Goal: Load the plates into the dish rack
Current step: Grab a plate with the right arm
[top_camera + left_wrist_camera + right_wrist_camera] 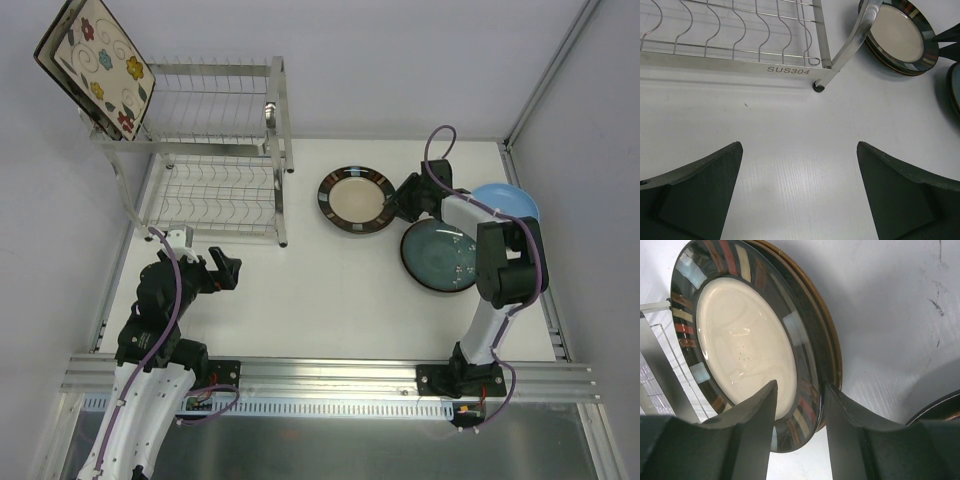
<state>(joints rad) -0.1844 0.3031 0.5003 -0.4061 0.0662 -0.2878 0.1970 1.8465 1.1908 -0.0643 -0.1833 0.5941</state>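
Robot lab bench, bare white table (340, 290), plain grey walls (400, 60), aluminium rail (330, 378) carrying two arms

Dish rack (215, 165) at ten o'clock on the table (330, 290) — round plate (355, 199) just right of it, two more plates at three o'clock.

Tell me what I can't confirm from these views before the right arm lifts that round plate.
- Grip: in the right wrist view the right gripper straddles the dark-rimmed plate's rim, but whether the jaws actually pinch it can't be told.
- Stack: a brown edge shows beneath it; how many plates lie there is hidden.
- Light blue plate: partly covered by the right arm in the top view.
- Floral plates on the dish rack: overlapping, count unclear.
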